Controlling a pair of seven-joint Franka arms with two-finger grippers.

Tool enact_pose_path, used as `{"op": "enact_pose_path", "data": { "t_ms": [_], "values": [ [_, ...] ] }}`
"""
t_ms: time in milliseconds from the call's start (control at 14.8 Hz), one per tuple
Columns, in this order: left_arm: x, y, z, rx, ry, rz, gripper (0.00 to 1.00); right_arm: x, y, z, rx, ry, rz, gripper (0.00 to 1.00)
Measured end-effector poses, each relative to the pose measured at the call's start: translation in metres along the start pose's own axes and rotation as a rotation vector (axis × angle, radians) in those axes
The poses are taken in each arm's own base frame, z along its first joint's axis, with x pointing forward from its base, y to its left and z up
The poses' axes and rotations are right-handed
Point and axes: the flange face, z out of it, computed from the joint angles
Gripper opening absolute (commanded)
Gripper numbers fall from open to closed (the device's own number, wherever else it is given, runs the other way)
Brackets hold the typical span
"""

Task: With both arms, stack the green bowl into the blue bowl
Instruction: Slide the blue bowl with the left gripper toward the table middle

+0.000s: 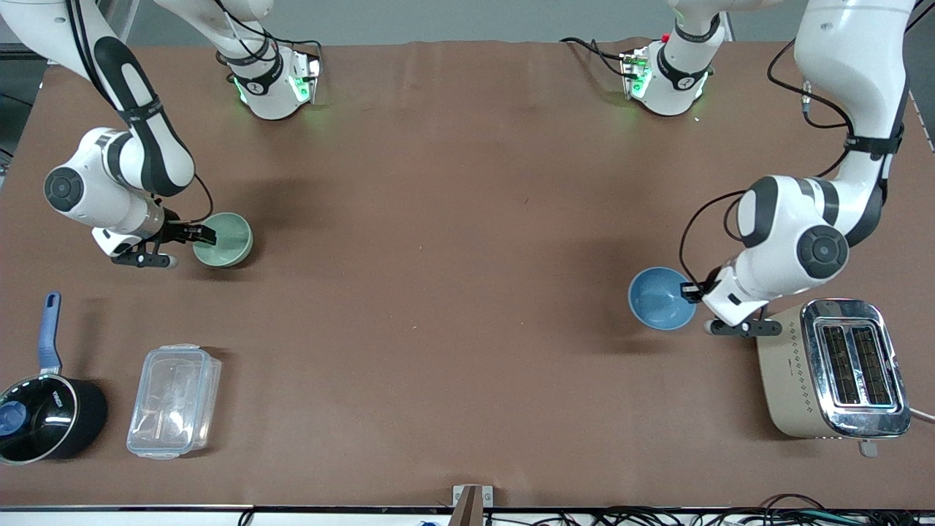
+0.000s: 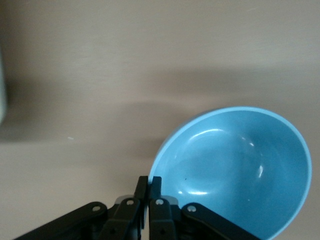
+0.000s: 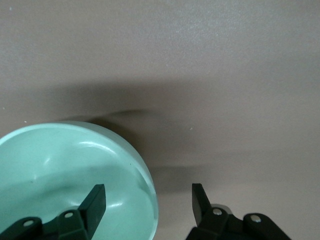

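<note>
The green bowl sits on the table toward the right arm's end. My right gripper is open at its rim. In the right wrist view one finger is inside the green bowl and the other is outside, with the rim between them at my right gripper. The blue bowl is toward the left arm's end, beside the toaster. My left gripper is shut on its rim. The left wrist view shows my left gripper pinching the edge of the blue bowl.
A beige and chrome toaster stands close to the left gripper, nearer to the front camera. A black pot with a blue handle and a clear plastic container stand nearer to the front camera than the green bowl.
</note>
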Motion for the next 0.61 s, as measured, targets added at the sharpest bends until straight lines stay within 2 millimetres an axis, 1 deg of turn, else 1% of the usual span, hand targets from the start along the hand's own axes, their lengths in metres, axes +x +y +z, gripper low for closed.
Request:
{"op": "enact_pose_path", "data": {
  "t_ms": [67, 135, 202, 270, 405, 472, 607],
  "values": [
    [-0.004, 0.026, -0.009, -0.012, 0.007, -0.016, 0.00, 0.000, 0.000, 0.000, 0.000, 0.000, 0.000, 0.38],
    [-0.010, 0.055, -0.012, -0.025, 0.008, -0.042, 0.00, 0.000, 0.000, 0.000, 0.000, 0.000, -0.001, 0.24],
    [-0.018, 0.086, -0.011, -0.038, 0.001, -0.074, 0.00, 0.000, 0.000, 0.000, 0.000, 0.000, -0.001, 0.15],
    [-0.026, 0.119, -0.007, -0.051, -0.009, -0.112, 0.00, 0.000, 0.000, 0.000, 0.000, 0.000, -0.001, 0.12],
    [-0.041, 0.184, 0.000, -0.073, -0.026, -0.175, 0.00, 0.000, 0.000, 0.000, 0.000, -0.001, -0.001, 0.11],
    [-0.048, 0.219, 0.004, -0.084, -0.033, -0.205, 0.00, 0.000, 0.000, 0.000, 0.000, -0.001, -0.001, 0.09],
    [-0.060, 0.285, 0.016, -0.107, -0.050, -0.277, 0.00, 0.000, 0.000, 0.000, 0.000, -0.001, -0.001, 0.02]
  ]
}}
